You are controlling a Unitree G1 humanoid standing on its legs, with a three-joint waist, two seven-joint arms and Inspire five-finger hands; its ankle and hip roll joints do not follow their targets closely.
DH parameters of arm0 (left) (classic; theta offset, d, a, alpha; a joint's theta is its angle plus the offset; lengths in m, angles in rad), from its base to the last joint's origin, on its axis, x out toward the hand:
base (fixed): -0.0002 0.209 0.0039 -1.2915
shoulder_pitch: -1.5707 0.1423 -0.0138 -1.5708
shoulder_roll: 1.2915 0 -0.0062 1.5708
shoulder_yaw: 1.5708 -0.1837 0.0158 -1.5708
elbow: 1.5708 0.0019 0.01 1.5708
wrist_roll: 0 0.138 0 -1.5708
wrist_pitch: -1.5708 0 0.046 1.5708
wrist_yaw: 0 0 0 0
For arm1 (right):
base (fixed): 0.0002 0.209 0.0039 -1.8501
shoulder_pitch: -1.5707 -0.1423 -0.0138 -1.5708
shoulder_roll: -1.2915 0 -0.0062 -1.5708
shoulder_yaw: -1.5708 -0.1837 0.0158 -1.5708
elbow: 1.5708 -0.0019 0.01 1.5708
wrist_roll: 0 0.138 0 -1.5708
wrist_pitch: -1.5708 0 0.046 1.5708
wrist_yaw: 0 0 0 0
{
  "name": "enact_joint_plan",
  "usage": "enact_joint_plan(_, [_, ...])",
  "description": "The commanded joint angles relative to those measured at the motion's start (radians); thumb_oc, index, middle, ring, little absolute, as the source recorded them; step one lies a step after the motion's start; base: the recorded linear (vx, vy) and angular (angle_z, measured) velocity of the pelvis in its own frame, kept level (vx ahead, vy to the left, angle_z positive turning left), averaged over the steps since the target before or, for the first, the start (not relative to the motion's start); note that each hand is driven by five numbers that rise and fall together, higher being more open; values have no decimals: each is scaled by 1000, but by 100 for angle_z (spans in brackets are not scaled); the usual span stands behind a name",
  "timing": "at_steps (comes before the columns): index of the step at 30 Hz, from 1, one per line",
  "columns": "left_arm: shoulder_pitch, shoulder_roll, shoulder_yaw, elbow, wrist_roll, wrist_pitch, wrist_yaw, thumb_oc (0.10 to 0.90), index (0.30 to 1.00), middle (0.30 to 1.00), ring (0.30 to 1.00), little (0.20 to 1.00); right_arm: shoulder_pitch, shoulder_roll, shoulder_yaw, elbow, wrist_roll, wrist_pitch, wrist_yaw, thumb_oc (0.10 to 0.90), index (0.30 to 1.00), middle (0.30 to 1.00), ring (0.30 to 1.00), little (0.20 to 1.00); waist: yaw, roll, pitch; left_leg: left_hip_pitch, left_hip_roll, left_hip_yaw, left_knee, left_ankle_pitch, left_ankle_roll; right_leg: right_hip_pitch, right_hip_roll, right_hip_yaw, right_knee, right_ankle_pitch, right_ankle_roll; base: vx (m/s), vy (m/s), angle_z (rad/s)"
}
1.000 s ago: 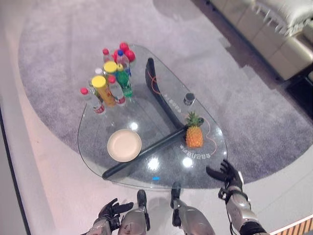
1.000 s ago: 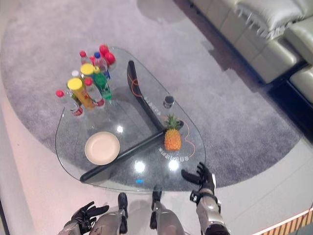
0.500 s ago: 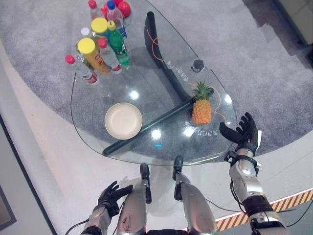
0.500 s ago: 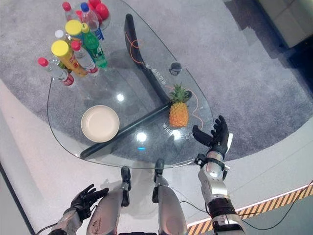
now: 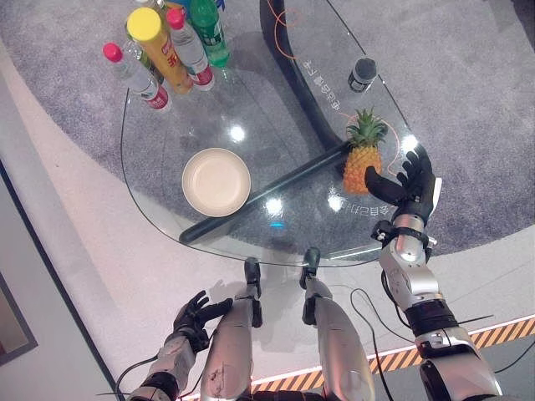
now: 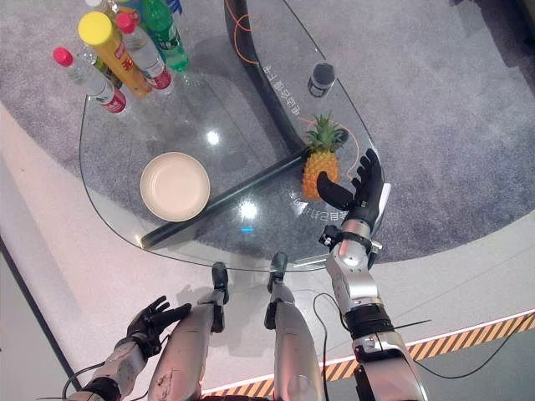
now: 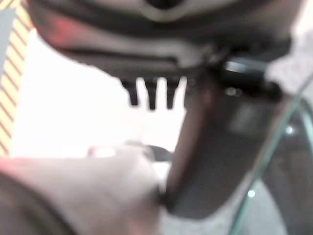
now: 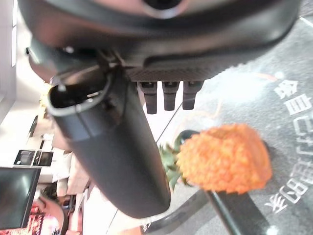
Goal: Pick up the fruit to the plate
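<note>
Right hand point(image 5: 407, 188) spread wide — fingers straight, just beside the pineapple point(image 5: 361, 158), holding nothing.

Table top point(image 5: 167, 209): clear glass, glossy, with bright light reflections. Table frame point(image 5: 267, 200): dark, smooth, matt bar beneath the glass. Plate point(image 5: 216, 181): cream, smooth, low sheen. Pineapple point(image 5: 361, 166): rough, scaly orange skin, spiky green leaves. Bottles point(image 5: 180, 46): clear glossy plastic with coloured caps. Rug point(image 5: 468, 109): grey pile cloth, matt. Right hand point(image 5: 410, 188): dark, smooth plastic finish.
</note>
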Motion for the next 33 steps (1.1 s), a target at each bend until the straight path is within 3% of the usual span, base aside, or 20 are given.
enact_joint_plan(1, [59, -10, -25, -15, -8, 33, 34, 800, 900, 900, 900, 900, -58, -113, -18, -114, -58, -22, -77, 800, 900, 900, 900, 900, 6, 18, -13, -55, -49, -62, 85, -34, 3, 4, -1, -66, 150, -71, 29, 0, 0, 0])
enact_joint_plan(18, [44, -4, -57, -43, -28, 39, 41, 800, 900, 900, 900, 900, -197, -177, 56, 47, -105, 159, -238, 800, 900, 900, 900, 900, 35, 35, -13, -125, -66, -63, 76, -28, 16, -78, -10, -82, 164, -56, 36, 0, 29, 3])
enact_joint_plan(23, [44, -2, -64, -52, -33, 40, 40, 800, 900, 900, 900, 900, -227, -195, 90, 67, -120, 177, -208, 800, 900, 900, 900, 900, 43, 38, -13, -143, -71, -69, 77, -29, 18, -98, -14, -87, 168, -52, 37, 9, 18, 8])
enact_joint_plan(33, [32, 1, -84, -56, -41, 37, 36, 800, 900, 900, 900, 900, -289, -200, 133, 145, -20, 188, -195, 800, 900, 900, 900, 900, 58, 46, -13, -186, -80, -83, 84, -23, 15, -138, -20, -99, 171, -42, 36, 6, 5, 2])
